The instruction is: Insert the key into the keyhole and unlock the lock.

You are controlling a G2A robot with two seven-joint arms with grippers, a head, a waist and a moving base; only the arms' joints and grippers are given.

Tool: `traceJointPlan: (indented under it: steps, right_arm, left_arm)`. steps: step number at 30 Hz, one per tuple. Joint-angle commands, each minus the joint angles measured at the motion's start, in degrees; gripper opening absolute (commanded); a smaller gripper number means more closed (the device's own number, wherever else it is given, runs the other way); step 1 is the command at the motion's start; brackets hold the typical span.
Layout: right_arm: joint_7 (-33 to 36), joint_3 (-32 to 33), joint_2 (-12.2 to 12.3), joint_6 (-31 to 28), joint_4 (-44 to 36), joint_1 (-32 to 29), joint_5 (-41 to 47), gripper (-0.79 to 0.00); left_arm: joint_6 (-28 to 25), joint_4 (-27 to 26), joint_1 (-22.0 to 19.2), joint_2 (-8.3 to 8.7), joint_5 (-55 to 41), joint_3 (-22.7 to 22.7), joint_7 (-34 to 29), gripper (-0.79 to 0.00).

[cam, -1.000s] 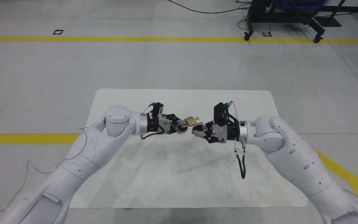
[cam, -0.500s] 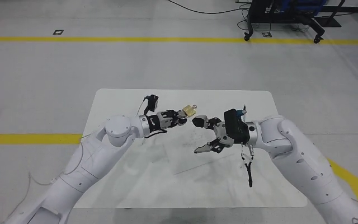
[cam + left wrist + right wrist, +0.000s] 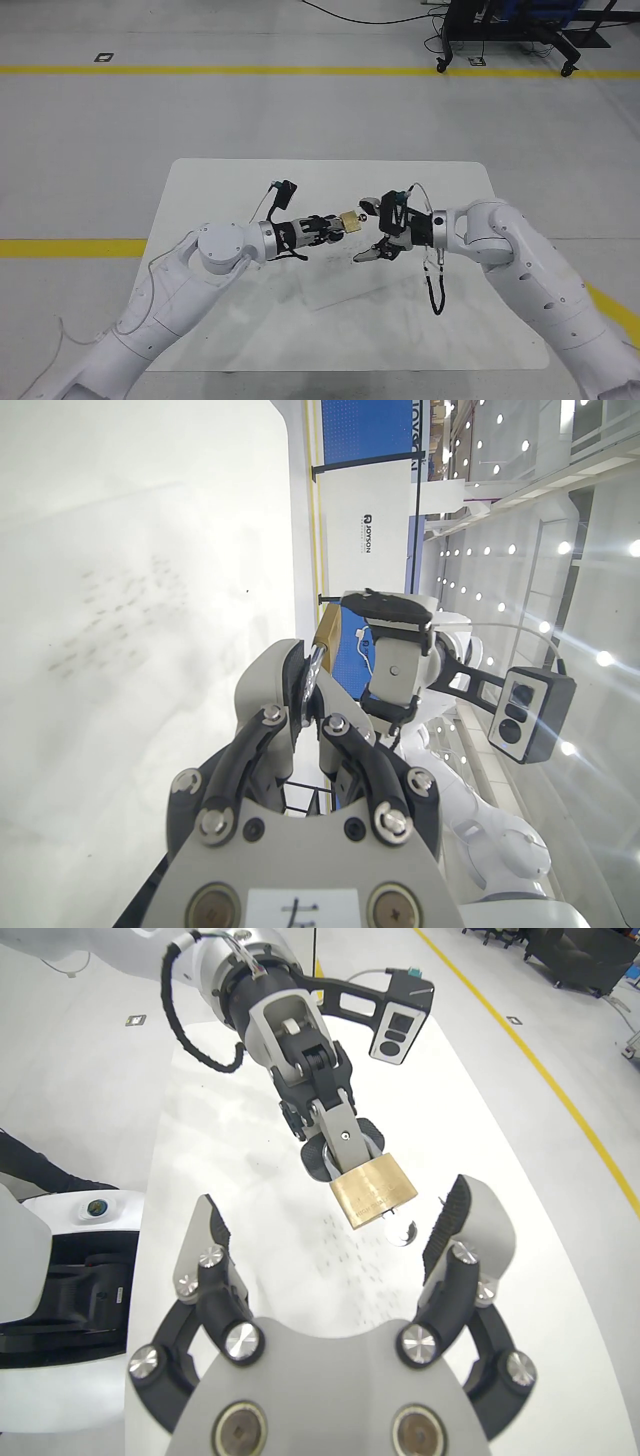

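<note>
1. Looking across the table [image 3: 250, 330], I see both arms stretched low toward its middle, forearms nearly in line and wrists facing each other.
2. The left gripper [image 3: 325, 225] is pinched tight on the silver shackle [image 3: 312, 665] of the lock [image 3: 374, 1196]. It holds the brass body out beyond its tips, in the air above the tabletop.
3. The key [image 3: 401, 1231] sticks out of the lock's bottom face, its round silver head hanging free with nothing gripping it.
4. The right gripper [image 3: 366, 232] sits just beside the lock with its jaws spread wide and nothing between them. Its fingers [image 3: 450, 1213] stand on either side of the key end without touching it.
5. The left fingers cover most of the shackle, so I cannot tell whether it has sprung open.
6. From above, the key is too small to make out clearly against the grippers.
</note>
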Motion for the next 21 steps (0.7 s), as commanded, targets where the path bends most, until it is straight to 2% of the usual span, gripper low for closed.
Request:
traceJointPlan:
  steps: [1,7,16,20,21]
  right_arm:
    - [0.7,-1.4,-0.3,-0.4,0.6,0.9,0.2,0.000]
    - [1.8,-3.5,-0.7,-2.6,0.0,1.7,1.1,0.000]
    - [-3.8,0.5,0.2,-2.1,-4.7,-2.9,0.0,0.000]
    - [-6.0,1.4,0.2,3.5,-8.6,-5.7,-8.5,-0.003]
    - [-6.8,1.5,0.2,5.2,-9.3,-6.3,-10.6,-0.043]
  left_arm:
    - [0.1,0.2,0.1,-0.07,0.1,-0.3,-0.2,-0.785]
    - [0.2,0.7,0.6,-0.43,-0.9,-1.7,0.6,-0.785]
    - [0.7,0.5,1.6,-1.19,-1.4,-2.8,3.8,-0.785]
    - [0.9,0.6,1.8,-1.52,-1.6,-3.1,4.1,-0.785]
    - [0.9,0.7,1.9,-1.59,-1.7,-3.2,4.2,-0.785]
